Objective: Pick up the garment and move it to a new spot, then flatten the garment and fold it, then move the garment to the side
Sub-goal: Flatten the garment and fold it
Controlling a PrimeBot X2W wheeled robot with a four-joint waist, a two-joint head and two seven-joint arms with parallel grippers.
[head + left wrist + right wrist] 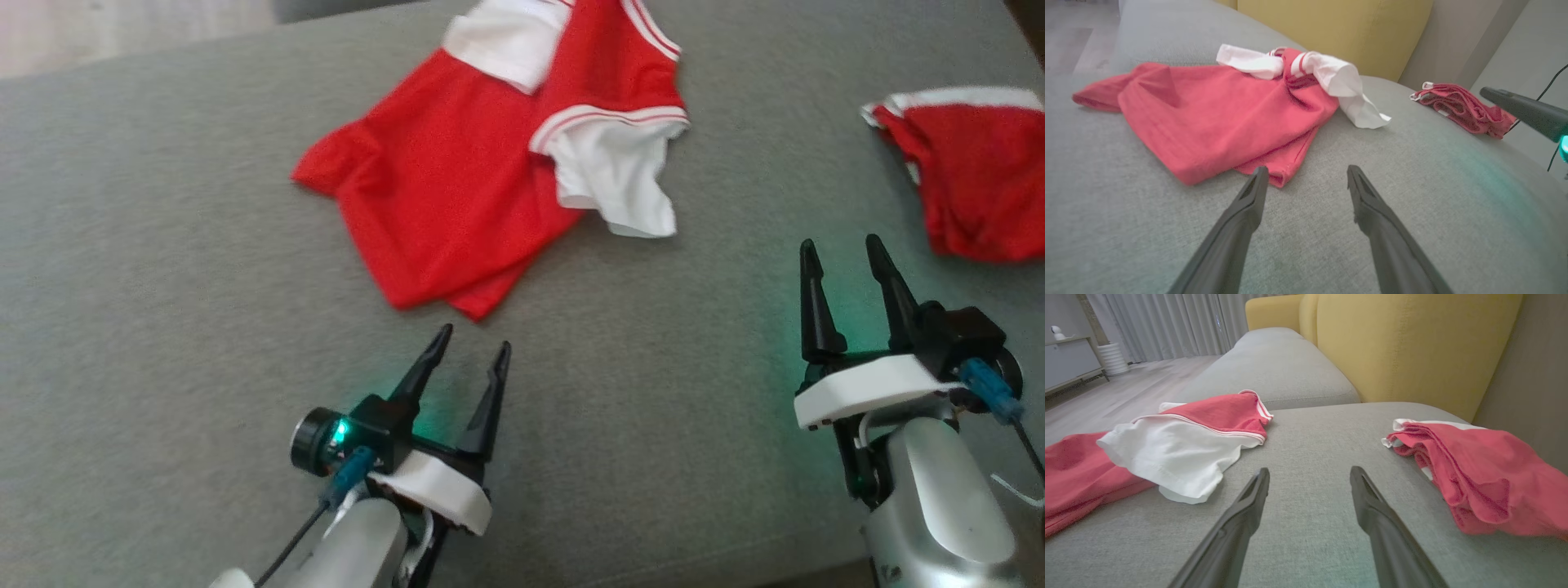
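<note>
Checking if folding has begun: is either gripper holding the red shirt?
No, the left gripper and right gripper stand open and empty; the garment lies loose on the grey cushion.

Found soft, matt knit cloth in the garment [457, 188], red with smoother white sleeves. Saw the same matt red cloth, rumpled, in a second piece [980, 171]. Noted coarse grey woven upholstery on the sofa seat [163, 327] and finer yellow fabric on the backrest [1412, 347]. Took the fingers [1237, 228] of the left gripper [476, 336] for matt dark plastic, likewise those of the right gripper [841, 242], above a glossy silver forearm shell [939, 490]. Read the floor [1147, 388] as pale wood-look boards.
</note>
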